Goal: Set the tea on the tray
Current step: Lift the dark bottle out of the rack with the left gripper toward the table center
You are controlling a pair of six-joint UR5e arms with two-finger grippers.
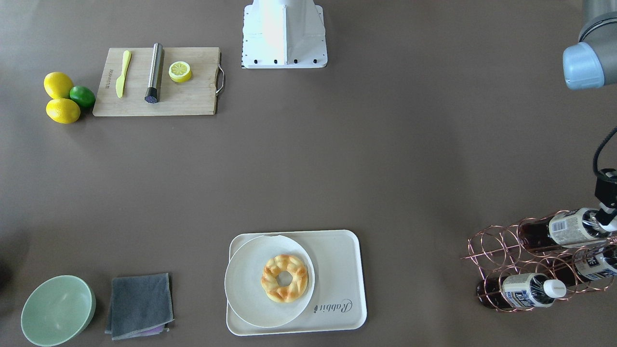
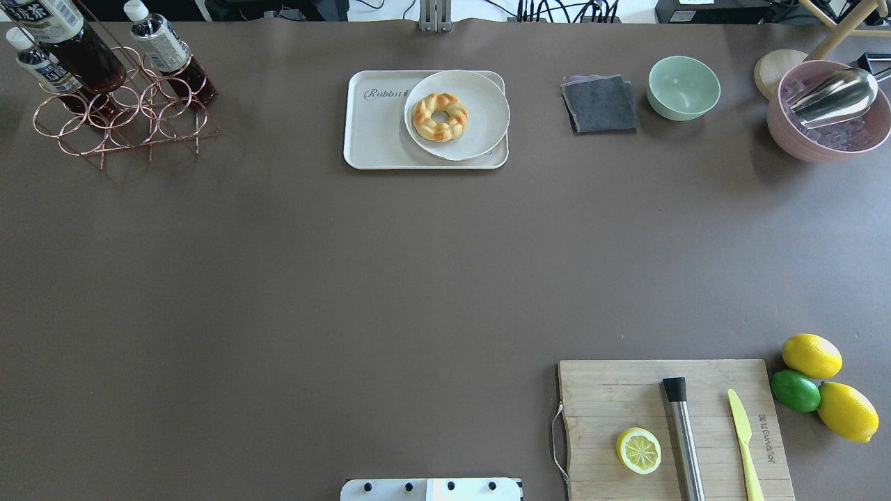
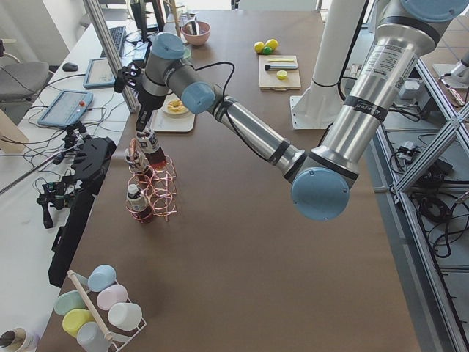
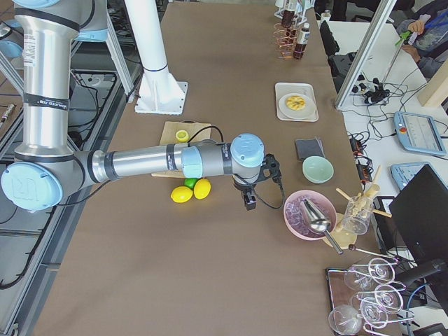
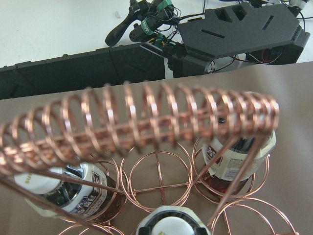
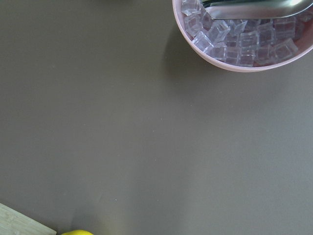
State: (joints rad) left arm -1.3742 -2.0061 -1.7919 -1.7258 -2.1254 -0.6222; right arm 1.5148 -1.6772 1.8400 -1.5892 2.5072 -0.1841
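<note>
The tea hangs tilted from the left gripper, being lifted out of a copper wire rack at the far left corner of the tabletop. Its capped end is cut off by the edge of the front-facing view. The left gripper hangs right at that cap. Only a sliver of it shows from the front and it is small in the side view, but its fingers are pinching the bottle. Its wrist camera catches rack coils, a white cap at the bottom edge and parts of two other bottles lower in the rack. The overhead view crops the top bottle's label.

The tray sits at the middle of the far edge, well apart from the rack. A round plate with a ring pastry fills its half toward the right edge.

The right gripper hovers over bare tabletop near the right edge, between the lemons and a pink bowl of ice. It shows only in the side view, so I cannot tell its state. A grey cloth and a green bowl lie along the far edge, and a cutting board lies at the near edge.
</note>
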